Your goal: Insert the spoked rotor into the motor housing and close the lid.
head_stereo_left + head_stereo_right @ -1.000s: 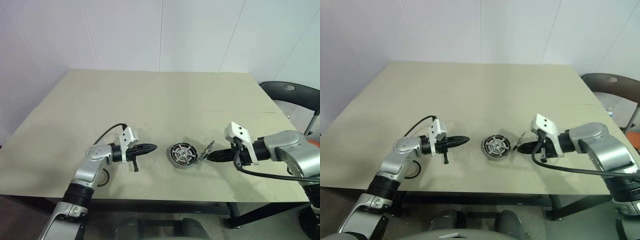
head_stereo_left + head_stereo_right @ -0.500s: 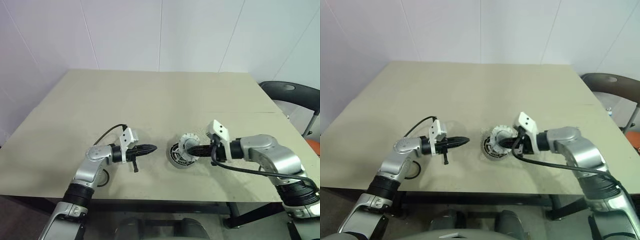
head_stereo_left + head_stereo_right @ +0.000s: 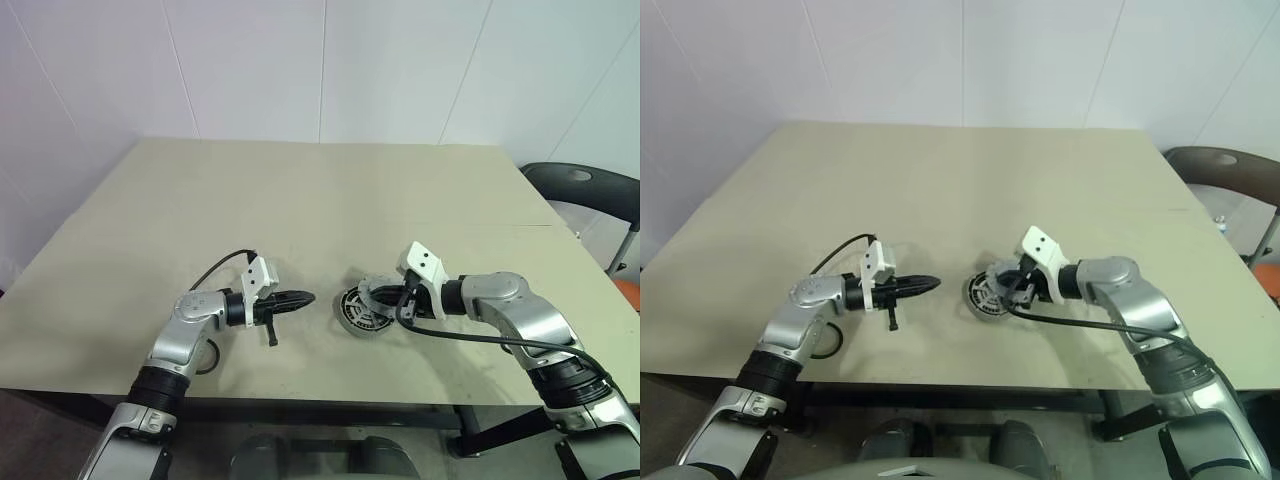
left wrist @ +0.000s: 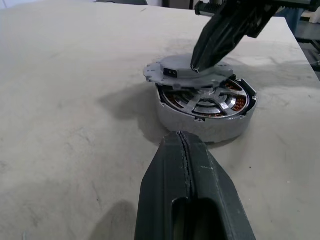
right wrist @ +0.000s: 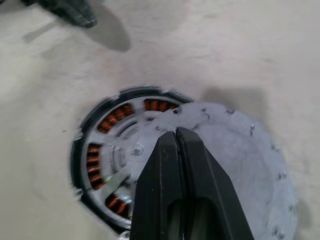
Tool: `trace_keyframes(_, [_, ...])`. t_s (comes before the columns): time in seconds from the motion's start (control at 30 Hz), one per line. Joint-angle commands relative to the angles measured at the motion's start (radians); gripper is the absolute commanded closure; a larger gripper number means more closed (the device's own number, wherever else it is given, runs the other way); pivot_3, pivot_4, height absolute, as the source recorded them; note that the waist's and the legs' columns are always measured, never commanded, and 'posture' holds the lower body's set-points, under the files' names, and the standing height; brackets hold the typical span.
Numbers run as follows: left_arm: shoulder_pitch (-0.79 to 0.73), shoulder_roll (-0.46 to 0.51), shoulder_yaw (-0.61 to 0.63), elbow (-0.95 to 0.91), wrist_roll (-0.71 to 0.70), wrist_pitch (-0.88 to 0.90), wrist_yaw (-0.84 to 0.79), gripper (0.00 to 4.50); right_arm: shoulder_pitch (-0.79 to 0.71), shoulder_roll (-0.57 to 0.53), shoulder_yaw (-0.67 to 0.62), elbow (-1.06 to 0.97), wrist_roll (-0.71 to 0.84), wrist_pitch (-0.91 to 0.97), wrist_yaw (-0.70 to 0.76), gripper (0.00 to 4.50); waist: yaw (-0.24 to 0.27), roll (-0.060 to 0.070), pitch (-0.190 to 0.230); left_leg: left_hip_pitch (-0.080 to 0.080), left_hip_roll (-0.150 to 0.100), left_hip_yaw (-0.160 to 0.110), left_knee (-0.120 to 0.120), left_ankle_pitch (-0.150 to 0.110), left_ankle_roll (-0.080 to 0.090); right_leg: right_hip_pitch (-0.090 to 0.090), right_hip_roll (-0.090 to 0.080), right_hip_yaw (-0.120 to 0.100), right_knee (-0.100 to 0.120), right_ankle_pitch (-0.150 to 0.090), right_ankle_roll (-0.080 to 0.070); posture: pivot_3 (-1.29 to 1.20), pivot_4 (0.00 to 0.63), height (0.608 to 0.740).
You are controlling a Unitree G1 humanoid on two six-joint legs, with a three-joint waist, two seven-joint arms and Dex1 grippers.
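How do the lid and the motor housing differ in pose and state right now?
The lid is tilted, held in the shut right gripper; the motor housing sits flat on the table. The lid covers only part of the housing, leaving windings and spoked rotor exposed. Both are round and grey.

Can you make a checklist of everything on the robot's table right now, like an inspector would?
Surface: beige table, scuffed, mostly bare.
Job's things: motor housing on the table, copper windings showing; spoked rotor seated inside; lid tilted, covering only part of the housing.
Clutter: nothing seen.
Grippers: right gripper jaws shut, tip on the lid; left gripper jaws shut, beside the housing, apart from it.
Cables: black cable looped at the left wrist; another along the right arm.
Surroundings: white wall; dark chair.
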Motion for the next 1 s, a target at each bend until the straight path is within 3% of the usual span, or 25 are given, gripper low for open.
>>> trace_keyframes(0.03, [-0.025,-0.002,-0.001,-0.004,0.003,-0.015,-0.006,4.5,-0.026,-0.003,-0.064,0.029,-0.021,-0.03,-0.051,4.47,0.0,0.0,0.0,0.0,0.0,0.0,0.0,0.0,0.0,0.0,0.0,0.0,0.0,0.0,0.0,0.0,0.0,0.74])
trace_keyframes(0.17, [-0.03,-0.003,-0.006,0.002,0.004,-0.016,-0.005,4.5,-0.042,-0.004,-0.078,0.083,-0.061,-0.061,-0.095,4.47,-0.002,0.0,0.0,0.0,0.0,0.0,-0.001,0.0,0.0,-0.001,0.0,0.0,0.0,0.0,0.0,0.0,0.0,0.74])
trace_keyframes(0.4, [-0.042,-0.007,-0.009,0.018,0.012,-0.019,-0.005,4.5,-0.022,-0.014,-0.067,0.057,-0.049,-0.038,-0.045,4.47,-0.002,0.001,0.0,0.0,0.0,0.0,-0.002,0.0,0.0,-0.001,0.0,0.0,0.0,0.0,0.0,0.0,0.0,0.74])
trace_keyframes(0.83, [-0.035,-0.007,-0.008,0.019,0.019,-0.021,0.005,4.5,0.008,0.13,0.023,-0.08,-0.002,0.071,-0.045,4.47,-0.003,0.001,0.0,0.0,0.0,0.0,-0.002,0.0,0.0,-0.001,0.0,0.0,0.0,0.0,0.0,0.0,0.0,0.74])
trace_keyframes(1.0, [-0.037,-0.005,-0.007,0.02,0.022,-0.02,0.009,4.5,-0.014,0.148,-0.019,-0.029,-0.042,0.029,-0.119,4.47,-0.003,0.001,0.0,0.0,0.0,0.0,-0.002,0.0,0.0,-0.001,0.0,0.0,0.0,0.0,0.0,0.0,0.0,0.74])
